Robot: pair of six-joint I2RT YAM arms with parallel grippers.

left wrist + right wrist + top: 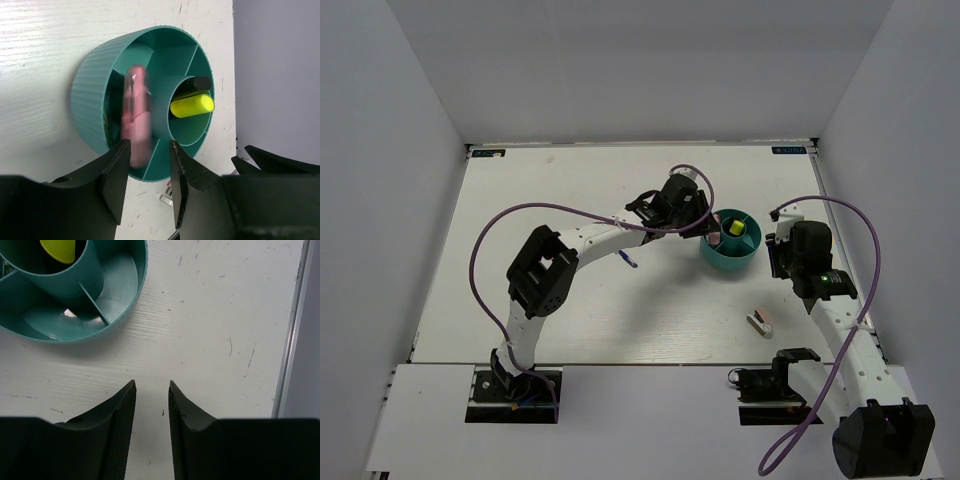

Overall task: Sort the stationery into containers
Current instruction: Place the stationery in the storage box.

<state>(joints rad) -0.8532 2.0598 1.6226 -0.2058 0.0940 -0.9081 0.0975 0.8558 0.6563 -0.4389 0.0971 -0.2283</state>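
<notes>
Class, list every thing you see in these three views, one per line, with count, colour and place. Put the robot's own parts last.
table: one, white, under everything
organiser: one, teal, round with dividers, on the table between the two grippers
yellow highlighter: one, yellow and black, in the organiser's centre tube
pink marker: one, pink, blurred, over an outer compartment just past the left fingertips
blue pen: one, blue, on the table beside the left arm
pink-white stapler: one, on the table by the right arm
cables: two, purple, one along each arm
left gripper: one, black, open, facing the organiser
right gripper: one, black, open, empty, beside the organiser
</notes>
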